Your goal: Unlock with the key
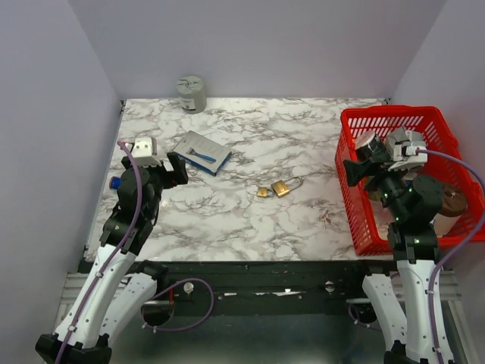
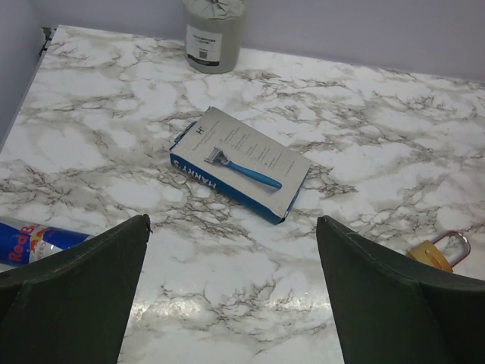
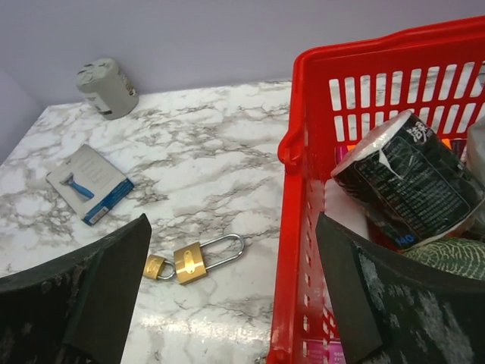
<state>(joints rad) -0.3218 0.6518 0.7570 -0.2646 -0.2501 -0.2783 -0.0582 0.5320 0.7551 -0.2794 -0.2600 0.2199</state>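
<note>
Well, the left claw (image 2: 231, 227) and right claw (image 3: 231, 221) gape wide, padlock (image 3: 189, 262) lying on table (image 1: 227, 220) between.

Right gripper (image 3: 231, 221): jaws wide apart, holding nothing; dark scuffed fingers (image 3: 98, 288) fill both lower corners.
Padlock (image 3: 189, 262): brass body with a long steel shackle, lying flat on the table, near the basket but apart from it.
Smaller brass lock (image 3: 155, 267): against the padlock's left side; whether the two are linked cannot be told.
Table (image 3: 227, 144): white marble pattern with grey veins.
Basket (image 3: 297, 152): red plastic with slotted walls, on the right.
Basket contents: black wrapped roll (image 3: 409, 186) leaning on top, green patterned item (image 3: 447, 258) below it.
Razor box (image 3: 89, 184): flat, far left, blue razor shown on its face.
Grey canister (image 3: 107, 87): by the back wall.
</note>
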